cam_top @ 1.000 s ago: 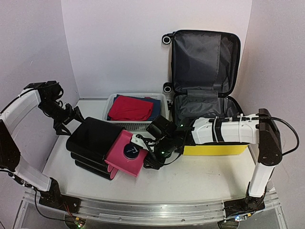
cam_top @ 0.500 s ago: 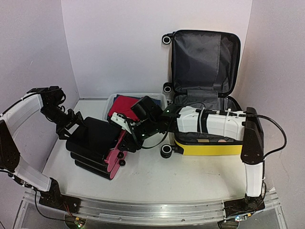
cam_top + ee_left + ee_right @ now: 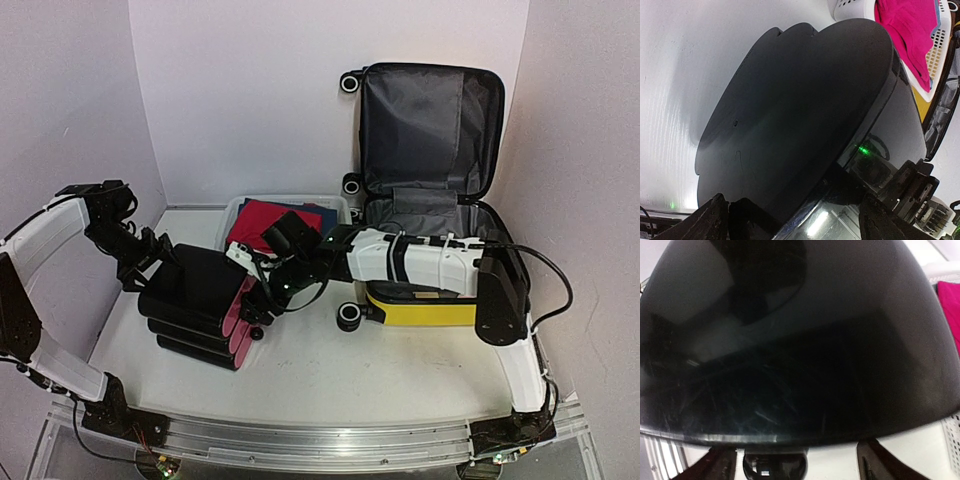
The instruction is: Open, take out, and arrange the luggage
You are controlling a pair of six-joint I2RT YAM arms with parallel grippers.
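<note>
Spreading the left jaws wide, with fingers [image 3: 715, 220] flanking the near rim of the glossy black case [image 3: 800, 125] and clamping nothing; not showing whether touching it. Spreading the right jaws wide as well, with fingers [image 3: 722, 462] at either side of that same dark shell, a small black knob [image 3: 774, 467] low between them, and gripping nothing. Hovering at opposite ends of the case: left jaws at its far left edge, right jaws beside its pink end [image 3: 238, 318]. Resting that case on the white worktop [image 3: 400, 380], left of centre. Showing behind it a white mesh basket [image 3: 345, 215] with red cloth [image 3: 270, 222] inside. Finding the luggage [image 3: 420, 308] just right of the basket at the back right of the worktop, lying open with its yellow shell down, its lid upright against the wall and its grey lining exposed.
</note>
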